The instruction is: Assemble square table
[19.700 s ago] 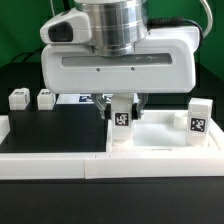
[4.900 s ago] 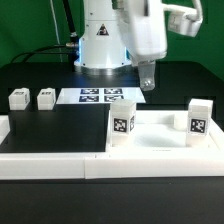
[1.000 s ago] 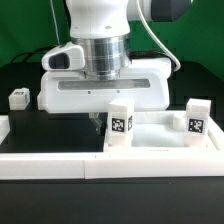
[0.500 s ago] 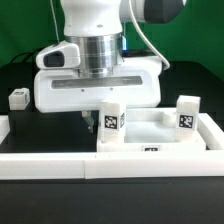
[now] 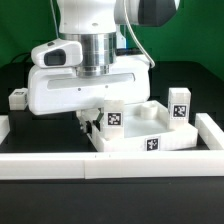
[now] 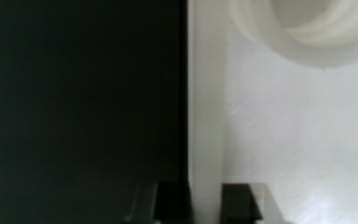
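Desk: black; it carries every part listed below.
Arm: you see its white wrist housing hanging low above the slab's end on the exterior view's left.
Border rails: white; they run along the desk's near edge and along its edge on the exterior view's right.
Square table slab: flat on the desk just behind the near-edge rail, toward the near corner on the exterior view's right; a tag sits on its front wall.
Pincer: narrow, with one finger on each side of the slab's raised rim, clamped on it.
Upright legs: two stand on the slab, one toward each end.
Loose leg: near the desk's edge on the exterior view's left, well apart from the slab.
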Tool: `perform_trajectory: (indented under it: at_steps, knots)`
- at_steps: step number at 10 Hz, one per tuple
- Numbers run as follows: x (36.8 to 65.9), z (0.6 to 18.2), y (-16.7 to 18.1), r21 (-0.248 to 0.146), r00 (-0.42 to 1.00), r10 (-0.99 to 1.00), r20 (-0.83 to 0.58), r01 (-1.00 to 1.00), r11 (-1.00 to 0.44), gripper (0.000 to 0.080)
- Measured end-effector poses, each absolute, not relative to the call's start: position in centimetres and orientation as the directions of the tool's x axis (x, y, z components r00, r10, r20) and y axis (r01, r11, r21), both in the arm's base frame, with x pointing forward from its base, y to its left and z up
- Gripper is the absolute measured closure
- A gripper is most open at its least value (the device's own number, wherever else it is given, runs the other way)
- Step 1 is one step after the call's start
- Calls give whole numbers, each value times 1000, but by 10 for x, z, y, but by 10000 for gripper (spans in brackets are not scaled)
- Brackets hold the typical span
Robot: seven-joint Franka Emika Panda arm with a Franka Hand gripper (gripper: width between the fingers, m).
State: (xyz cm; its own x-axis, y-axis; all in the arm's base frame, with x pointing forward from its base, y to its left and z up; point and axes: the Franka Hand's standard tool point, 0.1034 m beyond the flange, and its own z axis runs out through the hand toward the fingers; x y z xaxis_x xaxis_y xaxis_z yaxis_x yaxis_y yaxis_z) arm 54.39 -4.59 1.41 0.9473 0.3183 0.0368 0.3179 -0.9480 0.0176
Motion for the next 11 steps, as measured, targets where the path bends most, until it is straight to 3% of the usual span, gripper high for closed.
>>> perform_trajectory:
  at_steps: [2, 11]
  knots:
    - [558, 15, -33, 28, 900, 433, 43, 432, -901, 739]
    - [561, 17, -42, 64, 598, 802, -6, 800, -596, 738]
